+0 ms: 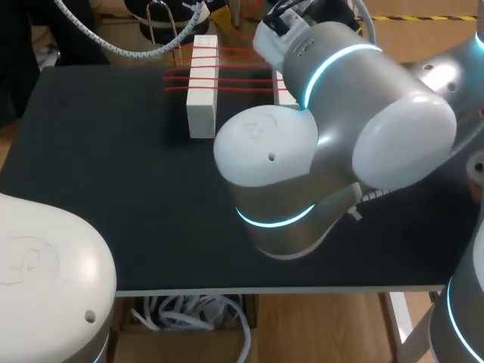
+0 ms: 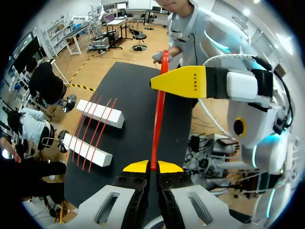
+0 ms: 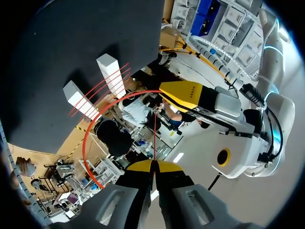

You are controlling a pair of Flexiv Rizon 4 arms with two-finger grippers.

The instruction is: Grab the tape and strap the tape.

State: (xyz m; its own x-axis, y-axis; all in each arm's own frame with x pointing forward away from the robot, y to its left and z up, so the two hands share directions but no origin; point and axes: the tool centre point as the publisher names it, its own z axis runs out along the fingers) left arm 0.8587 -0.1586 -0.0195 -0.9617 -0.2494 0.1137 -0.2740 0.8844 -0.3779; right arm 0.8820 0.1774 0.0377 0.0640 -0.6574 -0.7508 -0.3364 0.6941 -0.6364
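your grab looks done: the left gripper has its yellow tips pressed together on the red tape, and in its own wrist view the right gripper is likewise pinched shut on the same tape. so the piece hangs in the air between your two arms, above the black table, with a slack loop curving off to one side in the right wrist view. it touches neither of the two white blocks, which stand side by side toward the far edge of the table. several red strands already lie stretched across both blocks, so part of the strapping appears complete. what's left for this piece, as far as you can judge, is to carry it over to the blocks, pull it taut and seat it across both beside the others. the head view shows only a yellow tip of the grippers, at its top edge.
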